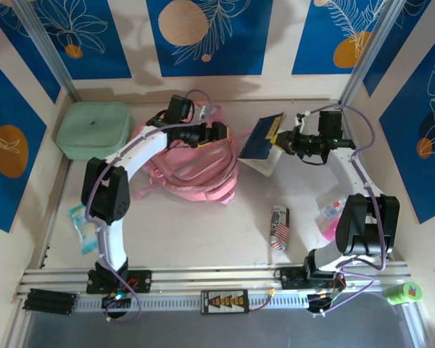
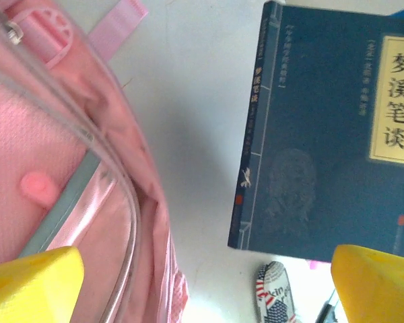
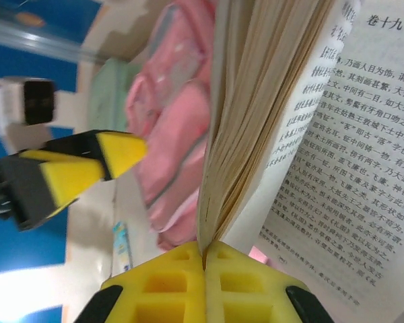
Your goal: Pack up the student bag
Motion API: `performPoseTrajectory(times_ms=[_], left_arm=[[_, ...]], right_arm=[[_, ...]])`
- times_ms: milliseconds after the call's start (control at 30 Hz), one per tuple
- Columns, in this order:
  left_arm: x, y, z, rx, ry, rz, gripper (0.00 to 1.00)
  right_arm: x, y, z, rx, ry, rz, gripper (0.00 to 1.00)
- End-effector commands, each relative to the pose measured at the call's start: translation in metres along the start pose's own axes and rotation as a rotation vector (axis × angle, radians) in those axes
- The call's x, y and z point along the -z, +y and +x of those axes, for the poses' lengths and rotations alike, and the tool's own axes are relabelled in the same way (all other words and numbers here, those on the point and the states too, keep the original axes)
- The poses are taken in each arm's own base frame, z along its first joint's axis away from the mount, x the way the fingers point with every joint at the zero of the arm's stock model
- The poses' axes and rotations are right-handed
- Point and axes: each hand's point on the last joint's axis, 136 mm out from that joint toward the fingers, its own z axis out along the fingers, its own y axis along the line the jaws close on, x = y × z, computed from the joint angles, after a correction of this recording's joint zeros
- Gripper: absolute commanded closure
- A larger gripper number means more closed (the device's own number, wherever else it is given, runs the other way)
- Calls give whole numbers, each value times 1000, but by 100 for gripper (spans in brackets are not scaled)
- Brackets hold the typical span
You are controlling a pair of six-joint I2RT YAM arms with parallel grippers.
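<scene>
The student bag [image 1: 192,170] lies slumped just left of the middle of the table [image 1: 188,232]. The left wrist view shows its zip edge and pink lining up close, but I cannot tell what is inside. At 10 o'clock from it sits the mint green case [image 1: 94,129], lid closed, contents hidden.

At 3 o'clock from the bag, apart from it, is a dark blue book [image 1: 263,139], tilted. The right gripper [image 1: 281,141] has its fingers pressed together on the page edges. The left wrist view shows the book's cover and title label. The right wrist view shows its printed inner pages.

The left gripper [image 1: 219,133] hangs over the bag's 1 o'clock corner, its yellow pads [image 2: 30,282] wide apart.

A flag-patterned can [image 1: 279,227] lies at 5 o'clock and a small packet [image 1: 82,220] at 8 o'clock.
</scene>
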Motion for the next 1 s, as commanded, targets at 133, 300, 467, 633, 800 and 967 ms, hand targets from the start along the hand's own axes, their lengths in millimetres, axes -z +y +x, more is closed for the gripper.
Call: performPoseTrajectory(times_ms=[133, 300, 467, 633, 800, 967], left_arm=[[28, -18, -12, 75, -88, 158, 5], [31, -28, -16, 96, -134, 255, 5], [24, -27, -12, 127, -116, 292, 9], [24, -33, -13, 128, -117, 344, 19], [22, -38, -14, 105, -105, 365, 40], [24, -36, -14, 93, -99, 338, 60]], right_arm=[[-28, 76, 20, 149, 160, -291, 100], [-39, 94, 34, 173, 237, -360, 100], [-43, 100, 40, 177, 267, -401, 100], [-45, 99, 44, 168, 284, -413, 100], [-51, 94, 41, 128, 294, -386, 100], [-56, 74, 35, 87, 269, -297, 100]])
